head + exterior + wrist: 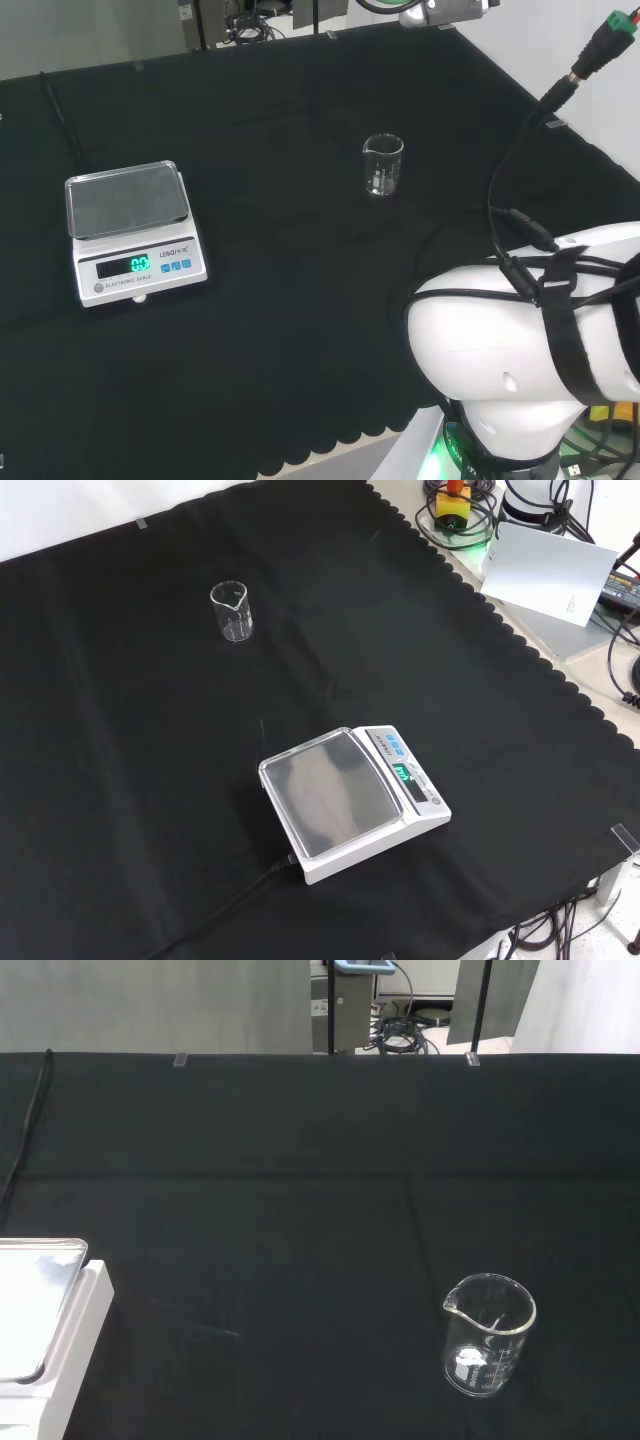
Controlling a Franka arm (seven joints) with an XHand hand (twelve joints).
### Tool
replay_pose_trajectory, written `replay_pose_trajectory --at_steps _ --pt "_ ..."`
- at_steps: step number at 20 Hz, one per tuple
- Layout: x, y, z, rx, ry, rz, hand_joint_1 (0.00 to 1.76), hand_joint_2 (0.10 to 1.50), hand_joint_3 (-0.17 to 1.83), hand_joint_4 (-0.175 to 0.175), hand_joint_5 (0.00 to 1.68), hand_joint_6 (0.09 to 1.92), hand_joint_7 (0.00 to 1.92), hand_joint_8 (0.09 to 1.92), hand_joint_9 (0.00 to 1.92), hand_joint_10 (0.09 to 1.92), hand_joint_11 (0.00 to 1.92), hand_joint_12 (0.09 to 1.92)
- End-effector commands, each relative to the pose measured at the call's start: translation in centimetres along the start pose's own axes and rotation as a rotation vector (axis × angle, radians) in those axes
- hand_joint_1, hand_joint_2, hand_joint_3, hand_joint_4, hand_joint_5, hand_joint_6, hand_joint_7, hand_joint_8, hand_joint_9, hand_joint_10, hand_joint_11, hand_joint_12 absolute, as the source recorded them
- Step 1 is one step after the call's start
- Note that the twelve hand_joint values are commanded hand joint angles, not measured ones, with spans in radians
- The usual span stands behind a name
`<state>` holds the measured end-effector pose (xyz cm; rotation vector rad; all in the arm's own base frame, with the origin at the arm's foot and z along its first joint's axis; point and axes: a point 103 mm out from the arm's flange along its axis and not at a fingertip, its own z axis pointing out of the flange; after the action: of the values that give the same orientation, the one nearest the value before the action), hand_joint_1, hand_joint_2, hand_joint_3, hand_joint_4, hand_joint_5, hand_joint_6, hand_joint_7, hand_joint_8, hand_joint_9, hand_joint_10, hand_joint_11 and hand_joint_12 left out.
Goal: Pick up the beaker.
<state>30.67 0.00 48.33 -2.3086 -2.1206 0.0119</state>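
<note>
A clear glass beaker [383,165] stands upright and alone on the black cloth [280,290] covering the bench, its pouring spout visible at the rim and its inside apparently empty. In the head view it sits right of centre, well apart from a white electronic scale [133,233] with a metal weighing pan and a lit green display at the left. In the front view the beaker [232,611] stands toward the upper left, with the scale [351,799] nearer the camera and to the right, a dark cable trailing from its lower left corner. The wrist view looks across the cloth at the beaker [487,1334], with a corner of the scale [45,1345] at the edge. The arm's white link [530,340] fills the head view's lower right; whether the hand's fingers are wide or curled cannot be told.
</note>
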Motion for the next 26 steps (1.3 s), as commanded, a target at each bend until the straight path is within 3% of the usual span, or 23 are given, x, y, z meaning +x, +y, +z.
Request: replay_pose_trajectory --at_steps 1,4,11,20,26 --pt "-0.1 0.0 0.1 -0.007 -0.013 0.002 0.46 0.6 0.47 0.001 0.03 0.15 0.01 0.63 0.14 0.79 0.0 1.39" --pt "-0.3 0.1 0.4 -0.002 -0.01 0.012 0.46 0.67 0.34 0.0 0.07 0.09 0.0 0.63 0.11 0.83 0.0 1.42" --pt "-1.4 1.5 1.8 0.011 -0.007 0.038 0.46 0.68 0.31 0.0 0.08 0.09 0.0 0.63 0.11 0.84 0.0 1.41" --pt "-3.5 9.0 9.5 0.132 0.013 0.069 0.47 0.7 0.27 0.002 0.05 0.09 0.0 0.63 0.1 0.84 0.0 1.37" --pt "-4.9 12.1 14.7 0.148 0.024 0.095 0.47 0.71 0.24 0.003 0.03 0.09 0.0 0.56 0.07 0.84 0.0 1.3"
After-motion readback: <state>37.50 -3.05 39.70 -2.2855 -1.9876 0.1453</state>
